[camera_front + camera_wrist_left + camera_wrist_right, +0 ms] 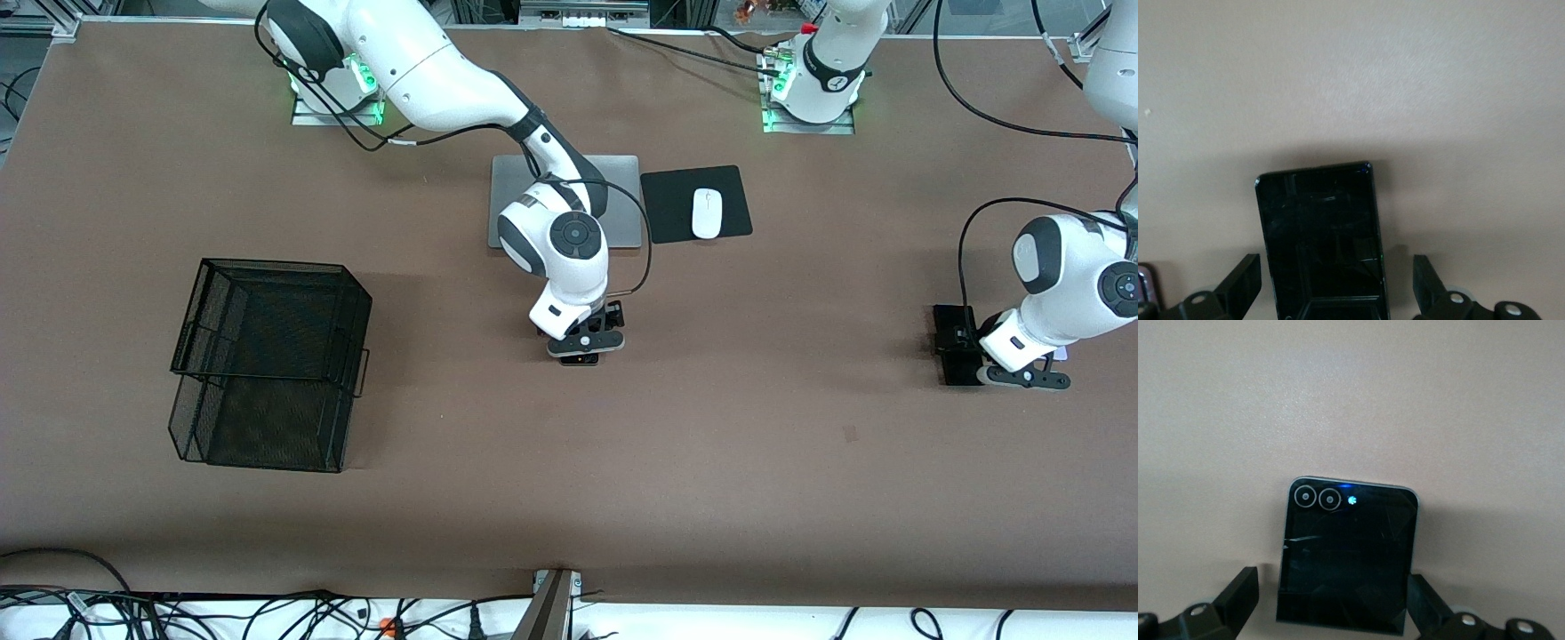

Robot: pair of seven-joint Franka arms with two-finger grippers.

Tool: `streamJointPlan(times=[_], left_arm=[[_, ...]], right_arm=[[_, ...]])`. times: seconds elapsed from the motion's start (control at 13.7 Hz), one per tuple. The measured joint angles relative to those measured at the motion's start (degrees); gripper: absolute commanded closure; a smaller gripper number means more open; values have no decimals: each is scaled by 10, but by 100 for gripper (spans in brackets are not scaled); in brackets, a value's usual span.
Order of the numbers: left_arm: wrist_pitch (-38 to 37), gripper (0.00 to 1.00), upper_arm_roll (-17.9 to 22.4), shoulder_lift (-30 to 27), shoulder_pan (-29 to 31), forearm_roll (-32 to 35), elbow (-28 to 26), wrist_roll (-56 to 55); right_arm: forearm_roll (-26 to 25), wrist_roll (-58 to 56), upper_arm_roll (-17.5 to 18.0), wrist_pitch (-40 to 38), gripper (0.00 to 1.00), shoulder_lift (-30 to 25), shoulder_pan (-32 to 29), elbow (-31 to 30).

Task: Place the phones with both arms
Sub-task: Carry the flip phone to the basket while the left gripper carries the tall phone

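the right gripper [587, 345] straddles the small squarish black phone [1348, 553] mid-table, fingers spread wide, gripping nothing. toward the left arm's end, the left gripper [1022, 375] likewise brackets the long black phone [1321, 240], unclosed.

Glossy white arms [427, 71] with dark grey joint bands, looping black cables and black fingers [1238, 287].

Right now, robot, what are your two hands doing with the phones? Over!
Left gripper open, straddling slim black phone. Right gripper open, straddling squarish black phone. Neither gripped yet. Nothing in the way.
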Motion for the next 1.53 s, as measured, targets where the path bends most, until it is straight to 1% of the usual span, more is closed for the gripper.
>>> streamJointPlan(times=[0.07, 0.15, 0.22, 0.29, 0.37, 0.44, 0.51, 0.58, 0.73, 0.88, 0.95, 1.02, 1.17, 1.31, 1.46, 1.53], left_arm=[[0, 0, 0, 4, 2, 0, 0, 0], [0, 0, 0, 7, 5, 0, 0, -1], [0, 0, 0, 12, 8, -1, 0, -1], [0, 6, 0, 20, 12, -5, -1, -1], [3, 32, 0, 25, 15, -10, 0, -1], [4, 58, -1, 25, 17, -12, 1, -1], [4, 67, -1, 25, 17, -13, 1, -1], [4, 70, -2, 24, 17, -13, 2, -1], [-2, 70, -8, 17, 17, -15, 3, -1], [-19, 70, -28, 15, 17, -15, 10, -2], [-50, 70, -45, 12, 17, -15, 23, -3], [-97, 70, -66, 6, 17, -15, 45, -6], [-215, 69, -115, -9, 16, -15, 106, -24], [-314, 69, -153, -22, 4, -16, 159, -48], [-370, 69, -182, -25, -22, -17, 189, -77], [-381, 69, -191, -25, -37, -18, 197, -97]], right_arm=[[0, 4, -1, 0, 61, 0, 0, 0], [0, 6, -1, 1, 59, 0, 0, 1], [1, 8, -1, 4, 51, 0, 0, 3], [1, 9, 0, 5, 31, 0, 0, 5], [1, 11, -1, 5, 0, 0, 0, 5], [1, 12, -1, 5, 0, 0, 0, 6], [1, 14, -2, 5, 0, 0, -1, 6], [1, 14, -4, 5, 0, 0, -1, 7], [1, 17, -7, 5, 0, 0, -2, 13], [1, 28, -12, 1, 0, -1, -2, 19], [1, 30, -16, 0, 0, -2, -2, 20], [1, 31, -22, 0, 0, -2, -2, 20], [1, 33, -30, 0, 0, -2, -5, 20], [1, 34, -30, 3, 0, 1, -6, 20], [1, 44, -30, 18, 0, 7, -3, 20], [1, 49, -29, 27, 0, 10, -1, 20]])
